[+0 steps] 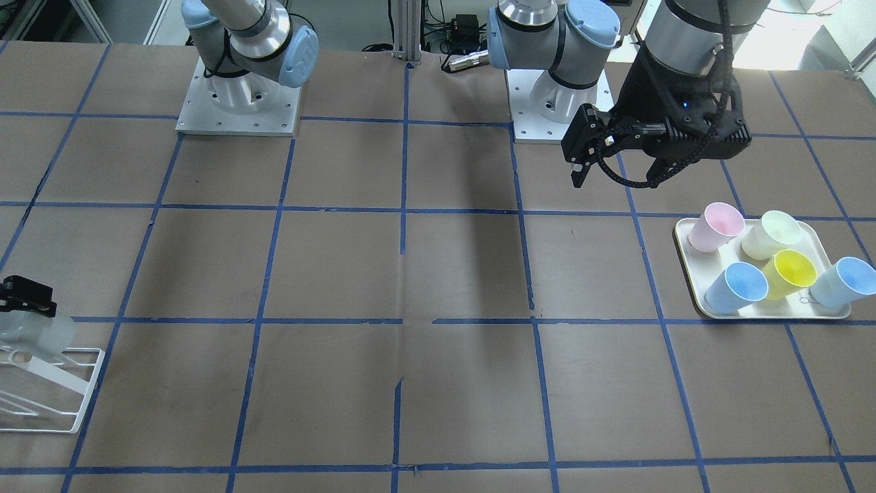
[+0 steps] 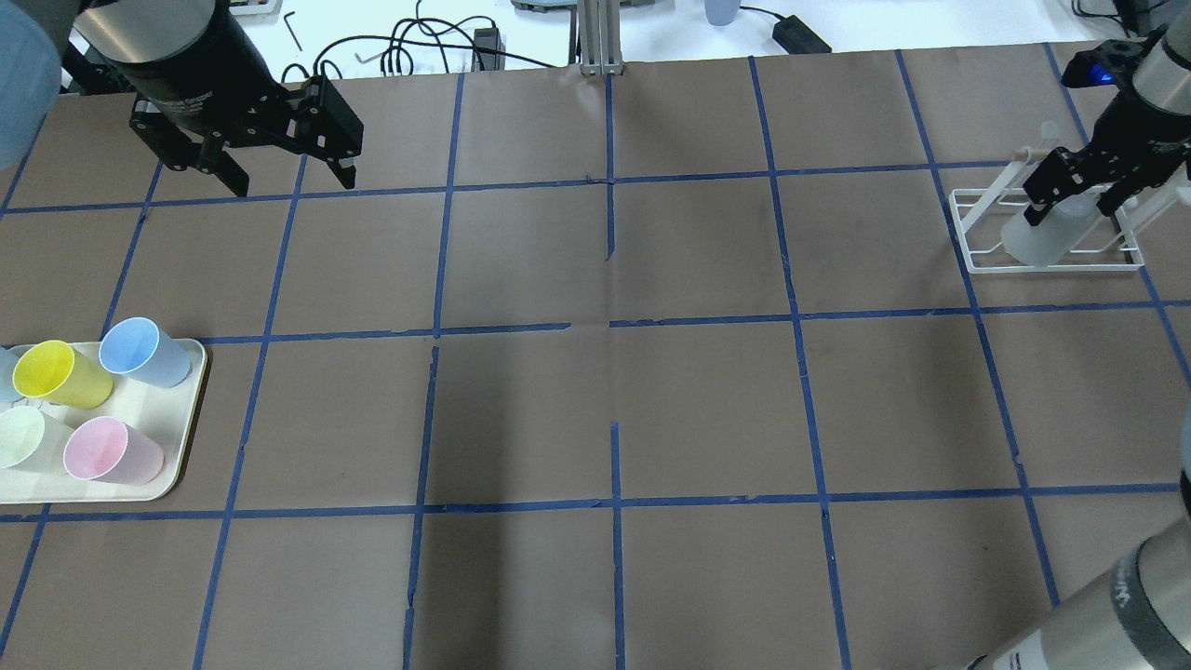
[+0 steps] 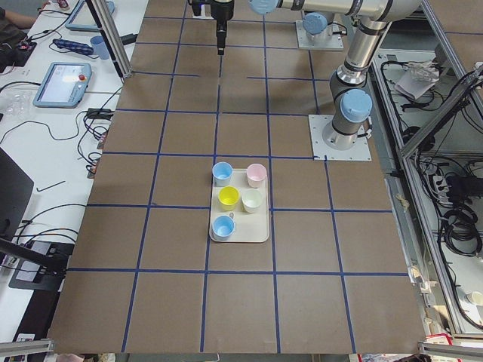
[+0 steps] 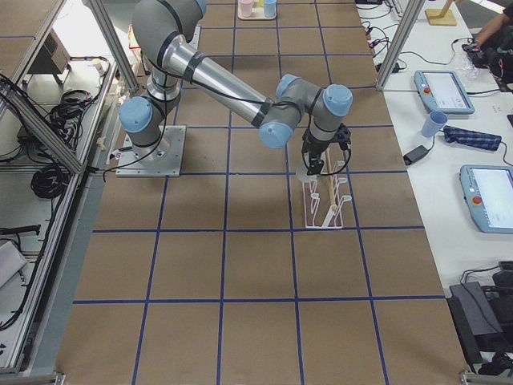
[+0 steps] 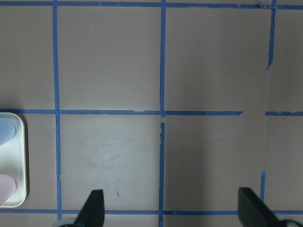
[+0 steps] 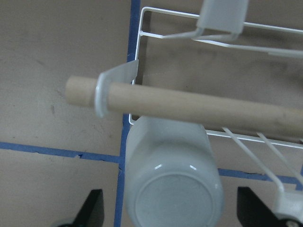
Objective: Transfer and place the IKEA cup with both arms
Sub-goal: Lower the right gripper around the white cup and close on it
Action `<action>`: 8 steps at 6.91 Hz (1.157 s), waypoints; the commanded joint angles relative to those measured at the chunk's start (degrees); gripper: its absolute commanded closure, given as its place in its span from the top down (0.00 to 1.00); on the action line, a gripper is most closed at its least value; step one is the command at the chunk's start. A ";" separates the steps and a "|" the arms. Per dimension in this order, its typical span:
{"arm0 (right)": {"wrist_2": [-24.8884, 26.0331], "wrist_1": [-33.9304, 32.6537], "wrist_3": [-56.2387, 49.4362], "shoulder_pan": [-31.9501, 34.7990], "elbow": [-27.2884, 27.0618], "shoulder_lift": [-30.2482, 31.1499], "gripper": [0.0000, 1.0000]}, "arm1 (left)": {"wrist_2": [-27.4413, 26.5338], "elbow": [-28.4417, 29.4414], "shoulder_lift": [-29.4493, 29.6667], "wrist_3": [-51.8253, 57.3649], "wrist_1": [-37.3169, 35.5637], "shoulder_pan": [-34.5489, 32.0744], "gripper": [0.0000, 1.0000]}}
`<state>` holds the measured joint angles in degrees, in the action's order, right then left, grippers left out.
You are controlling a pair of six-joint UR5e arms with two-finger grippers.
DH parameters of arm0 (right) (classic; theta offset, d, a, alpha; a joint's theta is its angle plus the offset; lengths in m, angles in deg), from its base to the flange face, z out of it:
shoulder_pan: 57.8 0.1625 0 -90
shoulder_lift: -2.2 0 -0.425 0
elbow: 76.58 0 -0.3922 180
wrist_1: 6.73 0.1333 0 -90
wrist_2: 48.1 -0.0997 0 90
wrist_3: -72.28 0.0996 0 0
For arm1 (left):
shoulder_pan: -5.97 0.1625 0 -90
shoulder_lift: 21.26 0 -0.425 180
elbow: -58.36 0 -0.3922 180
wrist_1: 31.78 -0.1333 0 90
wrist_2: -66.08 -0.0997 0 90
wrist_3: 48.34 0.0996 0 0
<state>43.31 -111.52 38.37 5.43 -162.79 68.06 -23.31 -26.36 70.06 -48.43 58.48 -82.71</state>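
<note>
Two sets of fingers are spread wide. The right fingers [image 6: 93, 208] straddle the IKEA cup [image 6: 173, 189], clear of its sides. The cup sits tilted, base-up, in the white wire rack [image 2: 972, 256]. The left fingers [image 5: 92, 208] hover empty above the tabletop [image 2: 614, 409], near a tray [image 2: 181, 447] of pastel cups [image 2: 112, 451].

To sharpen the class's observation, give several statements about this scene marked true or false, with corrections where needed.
1. The tray holds five cups. True.
2. The left gripper grips a blue cup. False: it is open and empty.
3. The grey cup sits at the rack, between the right gripper's open fingers. True.
4. The yellow cup stands outside the tray. False: it stands in the tray.
</note>
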 commanded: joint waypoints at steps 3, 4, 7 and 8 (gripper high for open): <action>-0.10 -0.68 -0.01 0.04 -0.10 -1.18 0.89 | 0.01 -0.09 0.00 0.00 0.00 0.00 1.00; -0.09 -0.68 -0.01 0.04 -0.01 -1.18 0.79 | 0.01 -0.01 0.00 0.00 0.00 0.00 1.00; -0.18 -0.51 0.07 0.04 0.60 -0.83 0.48 | 0.01 0.00 0.00 0.00 0.00 0.00 1.00; -0.18 -0.51 -0.01 0.04 0.78 -0.74 0.46 | 0.01 0.00 0.00 0.00 0.00 0.00 1.00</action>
<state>43.19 -112.06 38.42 5.48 -162.21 67.19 -23.30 -26.37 70.06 -48.43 58.48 -82.71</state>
